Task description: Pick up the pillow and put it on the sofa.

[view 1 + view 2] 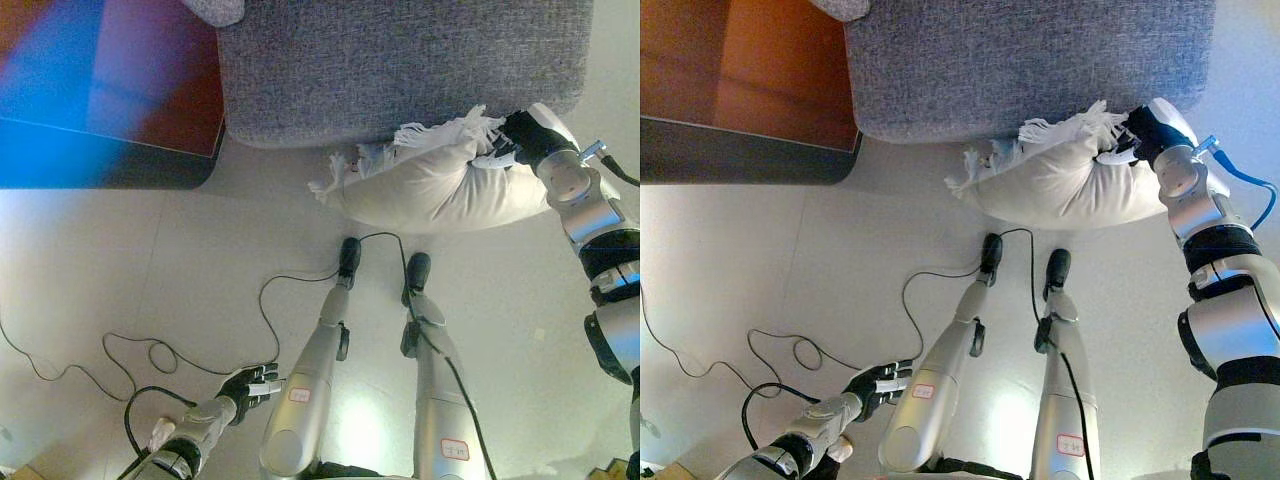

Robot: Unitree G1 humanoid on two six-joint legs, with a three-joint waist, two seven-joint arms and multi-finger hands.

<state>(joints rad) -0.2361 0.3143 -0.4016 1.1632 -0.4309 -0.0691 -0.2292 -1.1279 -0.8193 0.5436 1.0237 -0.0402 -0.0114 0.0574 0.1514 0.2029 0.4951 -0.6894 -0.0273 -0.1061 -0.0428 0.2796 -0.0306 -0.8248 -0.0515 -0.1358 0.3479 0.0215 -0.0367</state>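
Note:
A white pillow with fringed edges hangs just in front of the grey sofa, its upper edge against the sofa's front. My right hand is shut on the pillow's right end and holds it up off the floor. The same hand shows in the right eye view, with the pillow to its left. My left hand hangs low at the lower left, fingers relaxed and empty.
A dark wooden cabinet or table stands left of the sofa. A second grey cushion lies at the sofa's top left edge. The floor is pale and smooth.

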